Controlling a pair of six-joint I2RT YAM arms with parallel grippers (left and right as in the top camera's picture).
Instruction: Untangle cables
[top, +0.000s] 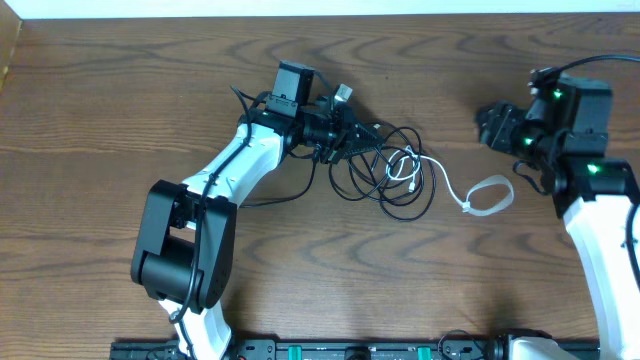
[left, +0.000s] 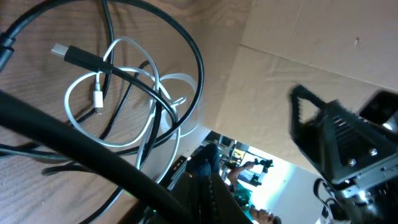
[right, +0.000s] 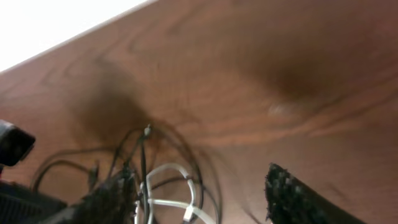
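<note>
A tangle of thin black cables (top: 385, 160) lies mid-table, with a white cable (top: 450, 190) threaded through it and trailing right into a flat loop. My left gripper (top: 345, 135) sits at the tangle's left edge, shut on a black strand. In the left wrist view its jaws (left: 208, 180) are pressed together, and that strand crosses close below the camera. Beyond them lie black loops (left: 199, 68) and the white cable's plug (left: 98, 98). My right gripper (top: 490, 125) hovers right of the tangle, open and holding nothing. In its own view (right: 198, 175) the white cable (right: 165, 166) lies beyond its fingers.
The wooden table (top: 120, 90) ends at a white strip along the far edge. A cardboard piece (top: 10, 50) stands at the far left. A black rail (top: 350, 350) with the arm bases runs along the front edge.
</note>
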